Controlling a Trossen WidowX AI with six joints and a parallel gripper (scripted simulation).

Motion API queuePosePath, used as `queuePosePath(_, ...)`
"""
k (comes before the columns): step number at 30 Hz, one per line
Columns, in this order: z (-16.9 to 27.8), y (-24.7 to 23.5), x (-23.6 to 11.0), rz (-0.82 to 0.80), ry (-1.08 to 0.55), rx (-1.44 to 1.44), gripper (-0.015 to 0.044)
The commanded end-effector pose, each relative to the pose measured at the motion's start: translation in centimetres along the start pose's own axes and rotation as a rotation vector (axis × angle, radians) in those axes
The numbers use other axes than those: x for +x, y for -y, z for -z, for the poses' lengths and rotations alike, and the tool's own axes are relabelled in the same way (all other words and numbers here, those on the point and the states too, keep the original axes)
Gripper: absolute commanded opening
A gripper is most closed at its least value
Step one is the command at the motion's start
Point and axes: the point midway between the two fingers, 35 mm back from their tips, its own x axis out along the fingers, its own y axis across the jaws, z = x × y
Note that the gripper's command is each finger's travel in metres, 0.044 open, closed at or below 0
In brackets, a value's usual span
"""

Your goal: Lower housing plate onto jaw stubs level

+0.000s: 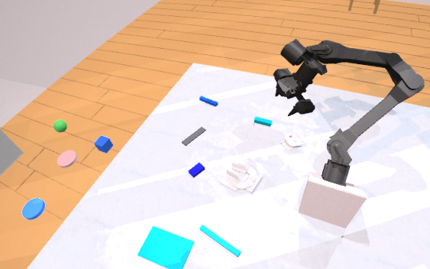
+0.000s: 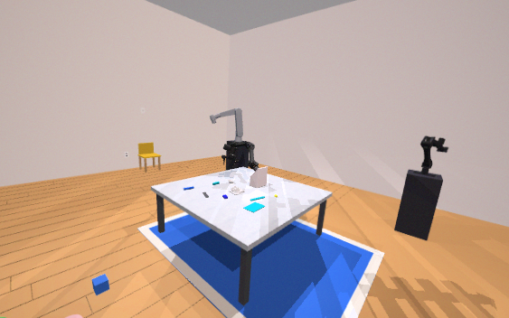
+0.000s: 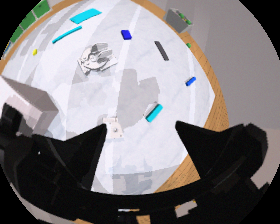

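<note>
A white base (image 1: 256, 182) (image 2: 236, 191) lies mid-table with two upright curved white jaws (image 1: 233, 176) on it; it shows at the upper left in the wrist view (image 3: 97, 58). A smaller flat white piece (image 1: 292, 141) (image 2: 230, 182) (image 3: 114, 130), apparently the housing plate, lies apart from it on the table, nearer the arm. Its fine shape is washed out. My gripper (image 1: 283, 105) (image 3: 142, 126) is open and empty, high above the table, pointing down at a slant. In the wrist view the plate shows beside the left fingertip, well below it.
A pale upright block (image 1: 331, 202) stands by the arm's base. A teal bar (image 1: 263, 121) lies near the plate. A dark blue block (image 1: 196, 170), a grey strip (image 1: 194, 136), a blue bar (image 1: 208, 101), a cyan bar (image 1: 220, 241) and a cyan sheet (image 1: 166, 247) lie around the base.
</note>
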Motion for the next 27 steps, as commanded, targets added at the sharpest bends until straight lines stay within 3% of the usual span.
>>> queuePosePath(1,1.6,-1.3,2.2,-0.066,-0.097,0.007,0.044)
queuePosePath(13,5.9,-5.2,6.3,-0.242,-0.304,0.039,0.044)
queuePosePath(21,6.1,-5.5,6.6,-0.252,-0.314,0.041,0.044)
queuePosePath(27,7.3,-6.4,10.0,-0.25,-0.316,0.04,0.044)
